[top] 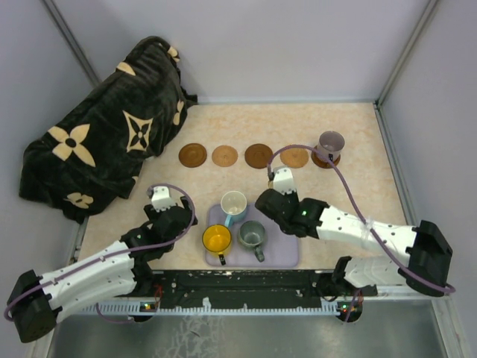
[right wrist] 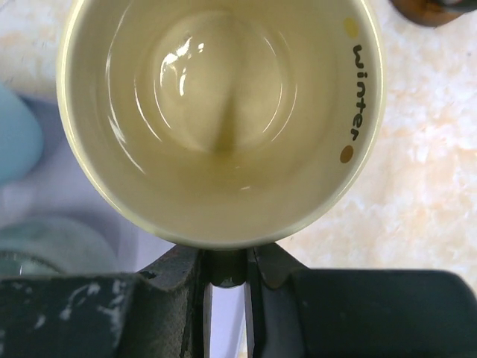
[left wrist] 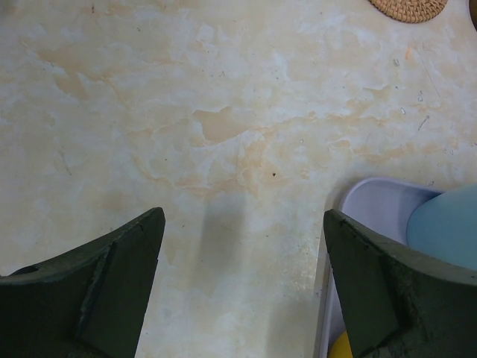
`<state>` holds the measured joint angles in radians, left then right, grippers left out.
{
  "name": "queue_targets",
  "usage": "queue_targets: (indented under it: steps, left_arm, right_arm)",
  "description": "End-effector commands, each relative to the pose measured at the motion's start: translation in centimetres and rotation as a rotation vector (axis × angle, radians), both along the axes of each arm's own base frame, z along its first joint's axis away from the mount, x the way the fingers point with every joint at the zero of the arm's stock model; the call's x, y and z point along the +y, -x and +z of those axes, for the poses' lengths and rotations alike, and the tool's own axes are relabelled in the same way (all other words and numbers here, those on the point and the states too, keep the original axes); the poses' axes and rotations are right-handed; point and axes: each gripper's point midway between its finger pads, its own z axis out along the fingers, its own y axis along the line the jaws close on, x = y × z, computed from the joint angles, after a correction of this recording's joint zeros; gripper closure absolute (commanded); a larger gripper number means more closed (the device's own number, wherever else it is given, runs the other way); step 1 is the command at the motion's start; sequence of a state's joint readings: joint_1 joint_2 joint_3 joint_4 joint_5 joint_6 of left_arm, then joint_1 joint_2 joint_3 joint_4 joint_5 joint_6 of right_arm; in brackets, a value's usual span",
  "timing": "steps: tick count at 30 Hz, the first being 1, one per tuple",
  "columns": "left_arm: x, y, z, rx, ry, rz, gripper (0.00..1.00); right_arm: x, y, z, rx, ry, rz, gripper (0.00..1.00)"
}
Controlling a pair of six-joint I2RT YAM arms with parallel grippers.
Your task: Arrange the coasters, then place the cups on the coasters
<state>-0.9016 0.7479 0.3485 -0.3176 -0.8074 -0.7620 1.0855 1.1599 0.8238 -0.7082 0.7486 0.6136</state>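
Cream-yellow glazed mug [right wrist: 223, 112] fills the right wrist view from above, with the word "winter" in dark letters on its inner wall between a yellow dot and a brown dot. The right gripper [right wrist: 227, 261] is clenched on a narrow part at the mug's near side, probably its handle. The mug is over the tray's right edge, and whether it is lifted cannot be told. From the top view, a black plush blanket [top: 104, 127] with tan flower shapes lies heaped at the far left of the beige marbled table [top: 358, 194]. The left gripper [top: 168, 216] hangs with its jaws spread wide and nothing between them, over bare table just left of a lavender rectangular tray [top: 279, 250]. On the tray stand a white mug with a light blue outside [top: 233, 205], a yellow-orange mug [top: 217, 239] and a grey-green mug [top: 252, 235]. Five thin round woven coasters lie in a row beyond the tray: dark brown [top: 192, 156], light tan [top: 224, 156], dark brown [top: 258, 156], light tan [top: 294, 157] and a dark one [top: 326, 160] at the right end. A translucent purple-grey mug [top: 331, 143] stands on that last coaster.
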Motion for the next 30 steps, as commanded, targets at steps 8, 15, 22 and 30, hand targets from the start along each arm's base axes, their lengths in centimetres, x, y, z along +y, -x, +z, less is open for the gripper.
queue_targets:
  steps: [8,15,22,30]
  left_arm:
    - [-0.6,-0.6,0.7,-0.029,0.000,-0.018,0.07]
    - [-1.0,-0.9,0.7,-0.025,-0.014,-0.025,0.07]
    - [-1.6,-1.2,0.3,-0.011,-0.035,-0.040,0.07]
    - [-1.7,-1.5,0.4,-0.011,-0.054,-0.042,0.07]
  right_arm:
    - [-0.8,-11.1,6.3,-0.150,-0.173,-0.114,1.00]
    - [-2.1,-16.2,5.2,-0.116,-0.159,-0.135,1.00]
    - [-3.4,-20.3,2.8,-0.070,-0.134,-0.179,1.00]
    - [-4.5,-23.6,0.7,-0.028,-0.159,-0.205,1.00]
